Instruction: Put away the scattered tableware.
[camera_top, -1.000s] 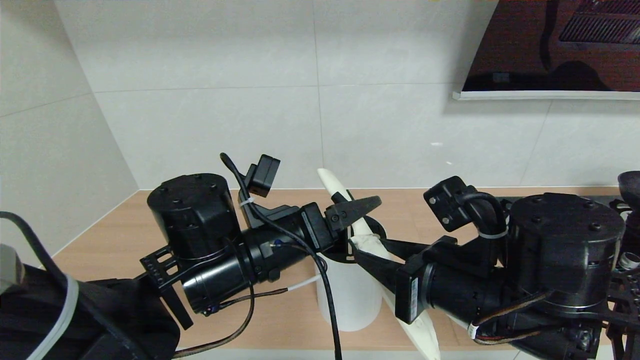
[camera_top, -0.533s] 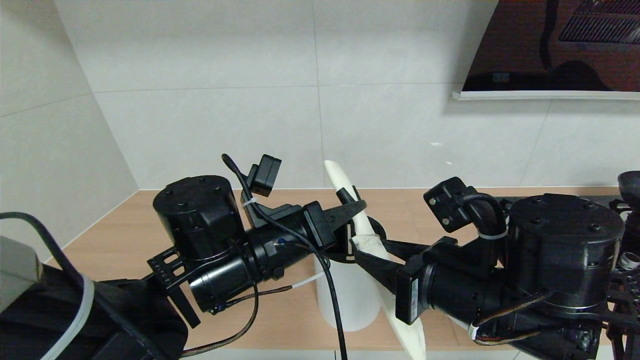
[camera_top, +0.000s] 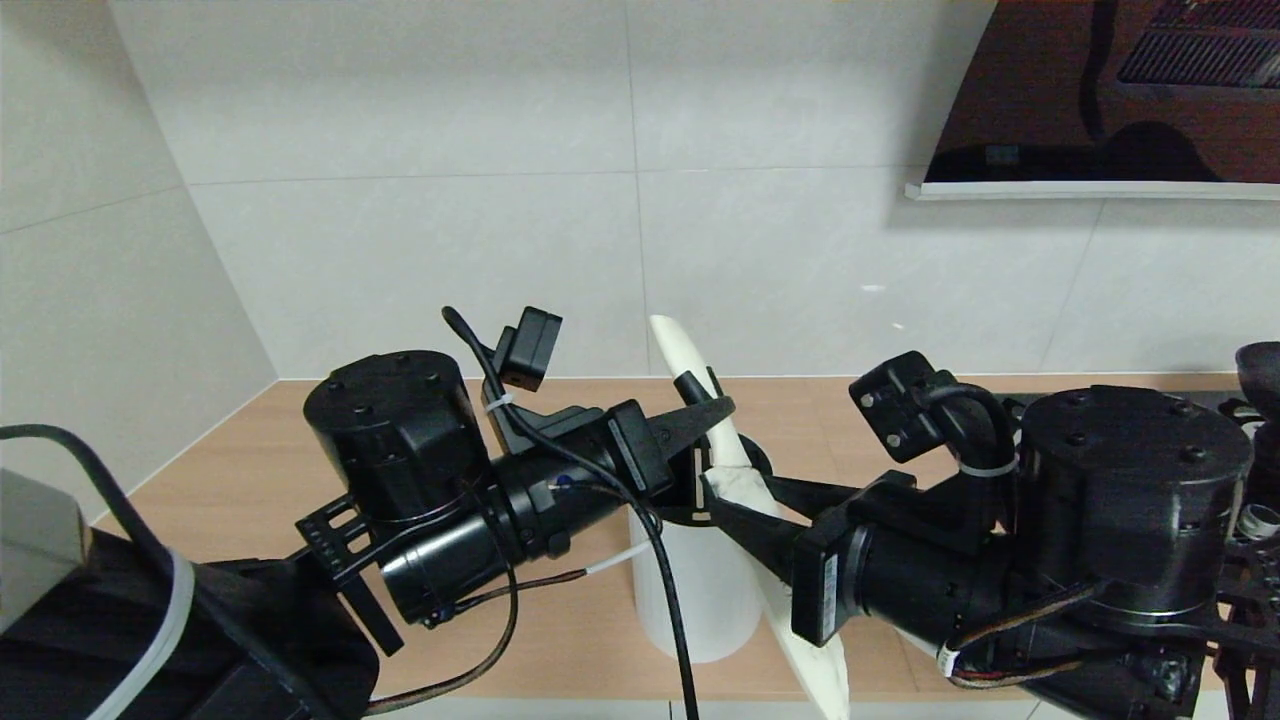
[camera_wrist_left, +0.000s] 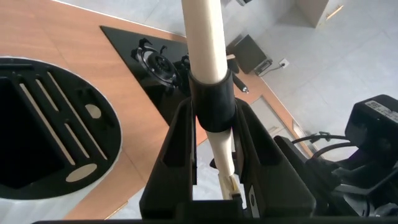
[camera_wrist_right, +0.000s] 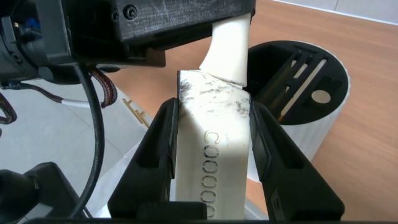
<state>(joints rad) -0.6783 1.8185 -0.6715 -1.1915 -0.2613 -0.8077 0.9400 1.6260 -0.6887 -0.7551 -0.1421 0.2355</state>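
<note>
Left jaws apparently closed onto knife (camera_top: 672, 358) since; right jaws unchanged.

Utensil (camera_top: 672, 350) over holder (camera_top: 700, 600) on counter (camera_top: 250, 460)

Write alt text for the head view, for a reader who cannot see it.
The left claw and the right claw both grip a tilted white knife. It hangs above a white tub with a black top, which stands on a wooden counter.
</note>
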